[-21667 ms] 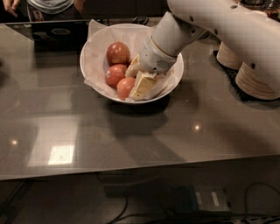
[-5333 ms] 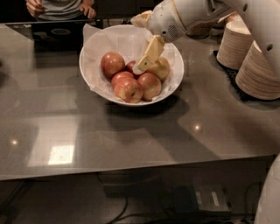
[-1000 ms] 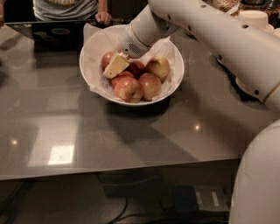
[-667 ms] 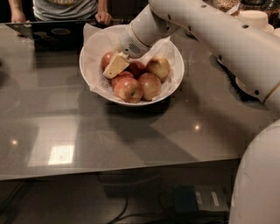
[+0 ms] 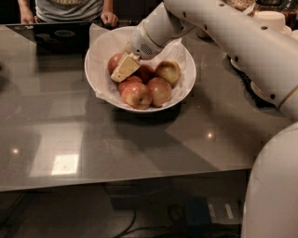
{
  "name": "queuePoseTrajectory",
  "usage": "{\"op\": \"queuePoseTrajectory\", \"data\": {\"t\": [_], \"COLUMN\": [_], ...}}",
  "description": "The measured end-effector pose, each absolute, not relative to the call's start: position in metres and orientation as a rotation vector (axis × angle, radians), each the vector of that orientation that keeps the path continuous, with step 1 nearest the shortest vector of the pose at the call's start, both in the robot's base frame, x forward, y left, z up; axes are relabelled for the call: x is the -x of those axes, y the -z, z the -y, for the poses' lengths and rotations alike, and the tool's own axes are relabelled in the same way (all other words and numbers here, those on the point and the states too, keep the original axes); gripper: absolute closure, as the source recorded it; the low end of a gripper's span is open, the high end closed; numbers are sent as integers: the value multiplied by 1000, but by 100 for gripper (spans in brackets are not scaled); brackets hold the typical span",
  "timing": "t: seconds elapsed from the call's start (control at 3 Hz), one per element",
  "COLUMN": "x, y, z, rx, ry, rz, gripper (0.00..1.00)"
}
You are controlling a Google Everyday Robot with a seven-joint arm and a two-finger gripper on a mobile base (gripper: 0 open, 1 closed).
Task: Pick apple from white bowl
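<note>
In the upper middle of the frame, on a wide grey table [image 5: 153, 148] with a glossy top, sits the white bowl [image 5: 153, 108], lined with crinkled white paper [image 5: 100, 51] and holding a heap of apples. The robot's white arm [image 5: 223, 28] sweeps in from the right edge and bends down over the bowl, and its gripper [image 5: 122, 70] is inside, at the left of the heap, pressed against the apple [image 5: 113, 62], the deep red one lying at the bowl's left side. From where I stand I cannot tell whether the gripper, now shut, is clamped on it. Just to the right lies a smaller, darker apple [image 5: 145, 73], then a yellow-green apple [image 5: 167, 70], and nearer the front two red-and-yellow mottled apples [image 5: 137, 95] side by side. The tabletop mirrors the room's lights: a bright square patch [image 5: 65, 163] at lower left and a small glint [image 5: 210, 135] right of centre. At the far edge, upper left, a person [image 5: 70, 7] in a grey shirt rests both hands on the table behind a dark laptop [image 5: 51, 35]. At the upper right, partly behind the arm, stand stacked pale bowls [image 5: 272, 18]. Under the table, along the bottom of the frame, cables [image 5: 135, 218] trail across a dim floor.
</note>
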State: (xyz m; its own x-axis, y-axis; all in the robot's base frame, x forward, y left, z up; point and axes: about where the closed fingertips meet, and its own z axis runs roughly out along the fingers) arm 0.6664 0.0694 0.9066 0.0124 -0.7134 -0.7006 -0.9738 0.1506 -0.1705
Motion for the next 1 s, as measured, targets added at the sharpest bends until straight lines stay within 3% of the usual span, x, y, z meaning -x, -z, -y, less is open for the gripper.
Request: {"op": "queuePoseTrajectory", "data": {"t": [1.0], "x": [-676], "y": [-969], "z": [-16], "rx": [1601], "ry": [-721], "rz": [-1502], "gripper": [100]}}
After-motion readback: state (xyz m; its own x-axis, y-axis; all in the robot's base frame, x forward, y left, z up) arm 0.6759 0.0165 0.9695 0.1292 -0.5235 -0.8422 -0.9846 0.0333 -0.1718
